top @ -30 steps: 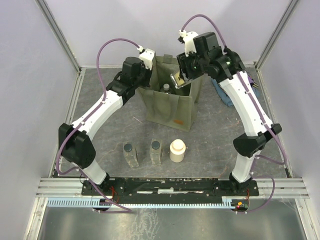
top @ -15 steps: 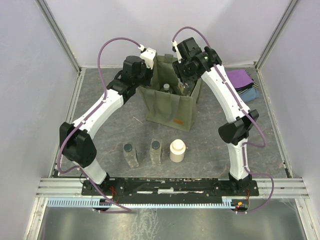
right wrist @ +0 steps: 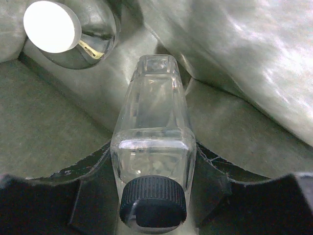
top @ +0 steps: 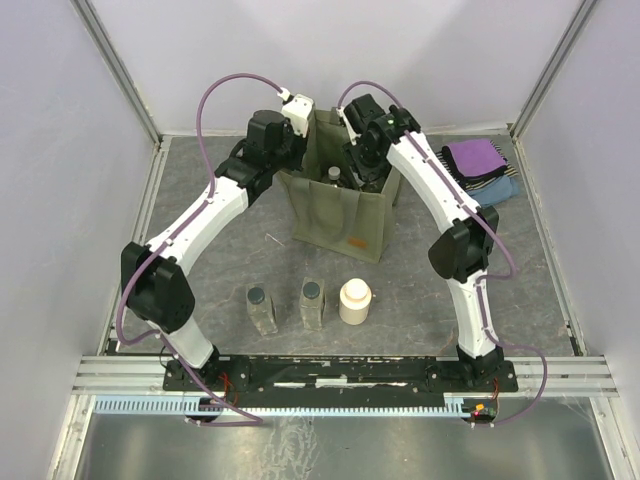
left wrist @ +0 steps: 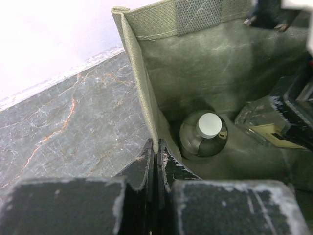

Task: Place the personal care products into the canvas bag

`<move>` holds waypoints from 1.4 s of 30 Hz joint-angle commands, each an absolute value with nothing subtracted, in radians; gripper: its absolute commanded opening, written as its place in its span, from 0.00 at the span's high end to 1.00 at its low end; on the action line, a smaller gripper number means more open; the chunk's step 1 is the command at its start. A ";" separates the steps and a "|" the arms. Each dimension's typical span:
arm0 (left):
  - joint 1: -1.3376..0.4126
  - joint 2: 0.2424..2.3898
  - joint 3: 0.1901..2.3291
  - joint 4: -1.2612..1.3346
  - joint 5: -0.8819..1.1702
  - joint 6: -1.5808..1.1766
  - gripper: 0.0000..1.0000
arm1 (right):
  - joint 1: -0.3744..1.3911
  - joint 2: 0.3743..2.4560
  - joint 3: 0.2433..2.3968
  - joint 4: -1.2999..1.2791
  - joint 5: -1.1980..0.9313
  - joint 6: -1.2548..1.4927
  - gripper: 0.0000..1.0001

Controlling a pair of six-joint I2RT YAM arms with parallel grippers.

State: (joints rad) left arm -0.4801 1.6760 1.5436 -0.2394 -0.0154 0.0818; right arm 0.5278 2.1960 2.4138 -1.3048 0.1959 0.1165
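Inside the canvas bag (top: 340, 215), right gripper (right wrist: 153, 157) clamps a clear bottle (right wrist: 154, 110); left gripper (left wrist: 157, 152) pinches its wall

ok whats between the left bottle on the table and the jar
A second dark-capped bottle stands between the left bottle and the jar, apart from both. The top view shows it.

A robot lab cell: plain lilac walls (top: 60, 200), aluminium frame rail (top: 120, 373).

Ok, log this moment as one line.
left gripper: shut on bag wall | right gripper: shut on clear bottle, inside bag | in bag: round bottle | outside: two bottles, jar
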 commanded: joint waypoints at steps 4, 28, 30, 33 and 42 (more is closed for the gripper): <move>-0.485 1.699 1.615 -0.178 0.000 0.080 0.97 | 0.515 2.207 2.355 -1.159 0.163 0.062 1.00; -0.494 1.747 1.640 -0.160 -0.017 0.080 0.97 | 0.513 1.765 2.001 -0.810 0.146 0.038 0.08; -0.494 1.754 1.644 -0.160 -0.028 0.090 0.97 | 0.513 1.705 1.968 -0.822 0.121 0.034 0.07; -0.494 1.766 1.655 -0.164 -0.035 0.098 0.97 | 0.514 1.588 1.881 -0.817 0.062 0.037 0.06; -0.495 1.775 1.676 -0.184 -0.023 0.089 0.97 | 0.604 1.305 1.552 -0.836 -0.091 -0.063 0.05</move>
State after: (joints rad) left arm -0.4866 1.7653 1.6302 -0.2344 -0.0246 0.0818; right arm 0.5488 1.3624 1.6299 -0.8242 -0.0067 0.0044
